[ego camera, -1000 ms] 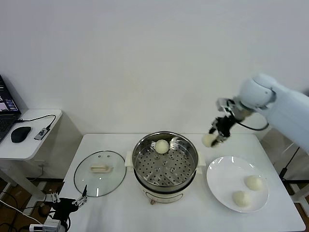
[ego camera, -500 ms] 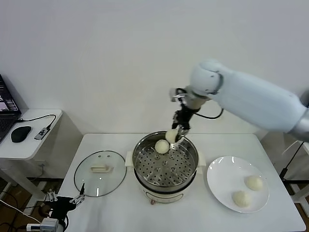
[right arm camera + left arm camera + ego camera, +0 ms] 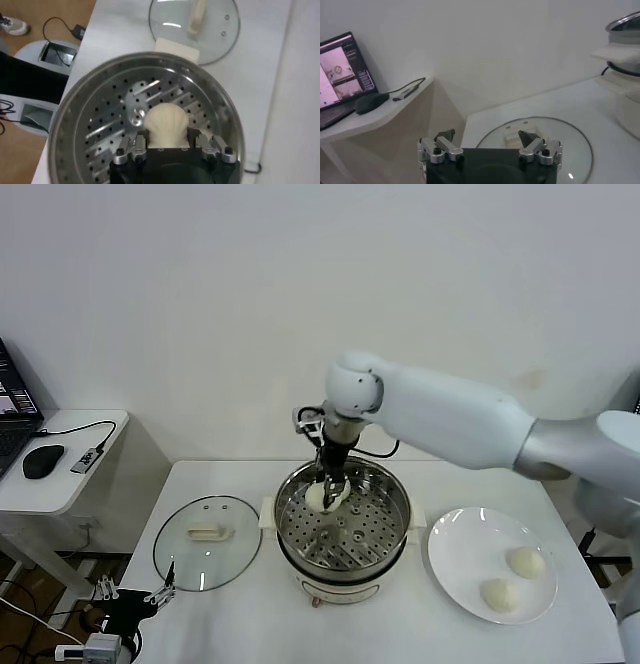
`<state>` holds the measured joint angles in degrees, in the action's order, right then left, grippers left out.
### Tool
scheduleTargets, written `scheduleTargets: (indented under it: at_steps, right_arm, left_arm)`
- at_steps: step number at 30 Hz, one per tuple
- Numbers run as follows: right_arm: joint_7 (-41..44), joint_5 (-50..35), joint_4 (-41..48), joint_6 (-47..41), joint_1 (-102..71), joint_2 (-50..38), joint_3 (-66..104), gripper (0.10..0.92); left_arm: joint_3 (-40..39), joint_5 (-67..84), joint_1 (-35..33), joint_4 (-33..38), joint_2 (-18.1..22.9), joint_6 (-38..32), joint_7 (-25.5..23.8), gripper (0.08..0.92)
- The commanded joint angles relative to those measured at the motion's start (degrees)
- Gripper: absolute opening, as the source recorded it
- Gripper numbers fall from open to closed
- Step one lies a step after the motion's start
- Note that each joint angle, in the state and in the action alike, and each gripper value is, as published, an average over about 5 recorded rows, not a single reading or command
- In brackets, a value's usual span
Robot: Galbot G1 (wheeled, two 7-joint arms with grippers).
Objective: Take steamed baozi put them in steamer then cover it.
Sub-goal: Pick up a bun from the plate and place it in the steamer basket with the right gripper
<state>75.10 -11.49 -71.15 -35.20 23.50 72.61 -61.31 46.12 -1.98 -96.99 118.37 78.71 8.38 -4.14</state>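
Inside the steamer (image 3: 343, 522), the right gripper (image 3: 331, 486) clamps one baozi (image 3: 166, 122); two lie on the plate (image 3: 462, 552).

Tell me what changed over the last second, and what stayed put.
The right pincer carried a bun from beside the plate, leftward over the pot and down inside it, still shut on the bun. There it hides the bun that lay on the tray. The two buns on the plate and the lid stayed put; the open left pincer near the lid shifted slightly.
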Motion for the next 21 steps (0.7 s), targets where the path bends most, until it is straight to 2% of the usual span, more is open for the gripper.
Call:
scheduleTargets:
  at_steps: [1, 14, 17, 21]
  right_arm:
    - [-0.7, 1.8, 3.4, -0.3, -3.9, 4.1, -0.3, 0.492]
    - [-1.9, 2.9, 4.2, -0.4, -5.3, 5.1, 0.5, 0.500]
    - [-2.4, 2.8, 3.8, -0.5, -5.3, 4.7, 0.9, 0.551]
    - [-2.4, 2.6, 2.2, -0.7, -4.9, 3.2, 2.4, 0.668]
  left_arm:
    - [-0.3, 0.0, 0.2, -0.2, 0.1, 0.1, 0.0, 0.823]
    - [-0.6, 0.1, 0.8, -0.8, 0.1, 0.2, 0.0, 0.823]
    - [-0.5, 0.1, 0.8, -0.8, 0.1, 0.2, 0.0, 0.823]
    - [-0.5, 0.1, 0.8, -0.8, 0.2, 0.2, -0.1, 0.823]
